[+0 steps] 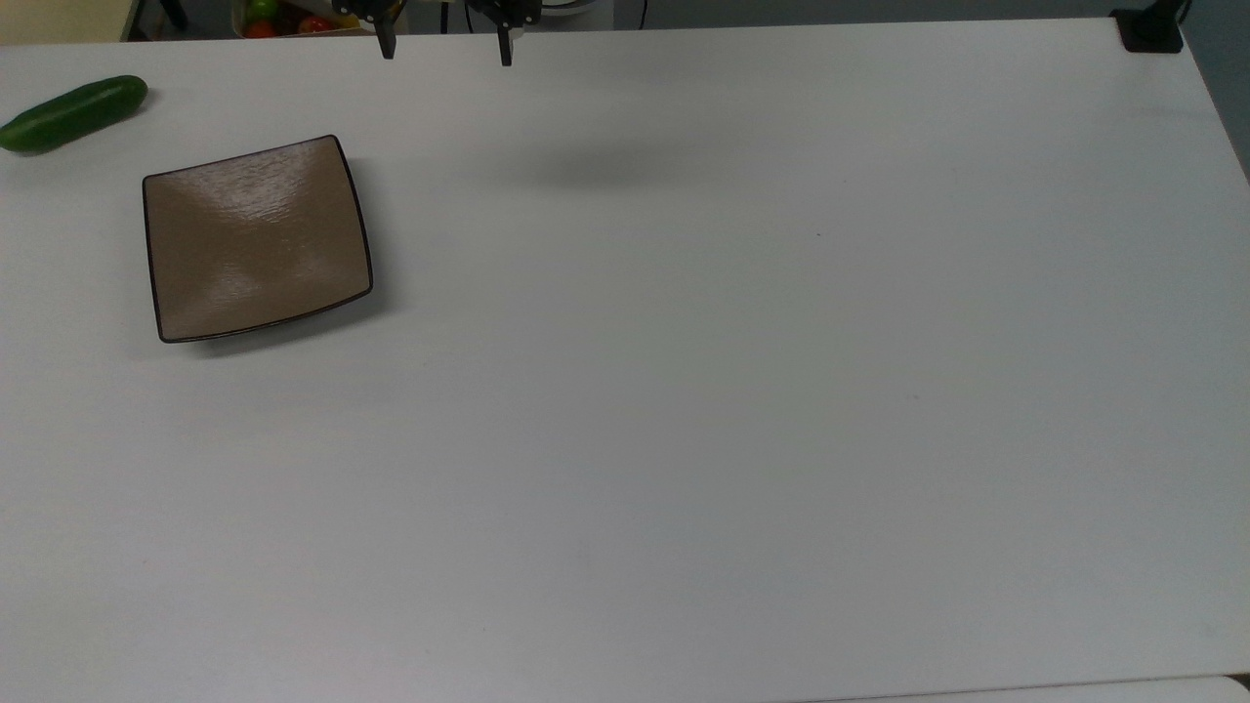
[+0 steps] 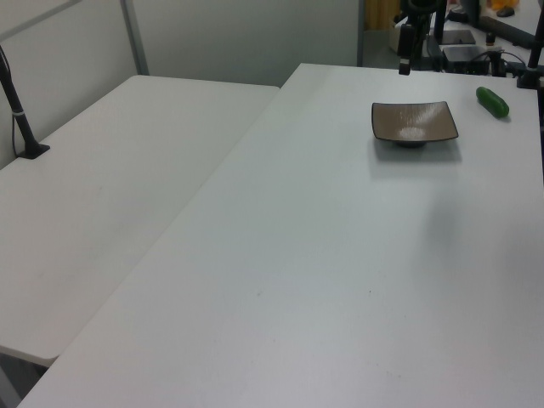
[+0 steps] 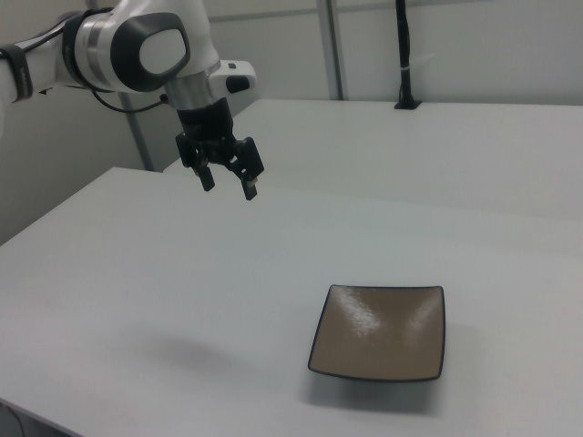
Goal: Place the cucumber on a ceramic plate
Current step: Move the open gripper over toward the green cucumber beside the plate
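Gripper (image 3: 230, 182) raised above the desk (image 1: 684, 391), fingers spread wide, holding nothing. Cucumber (image 1: 73, 113) lies at the desk's edge, near but off the ceramic plate (image 1: 256, 237).

White Franka arm with black gripper (image 3: 229, 183).
Rounded glossy white shell segments, with a dark grey disc-shaped cap at the joint. Black band around the link at 9 o'clock in the right view, thin black cable trailing beneath. Metallic grey wrist collar above a black gripper body. Two slim black fingers (image 1: 388, 46), tips pale-marked in the top view.
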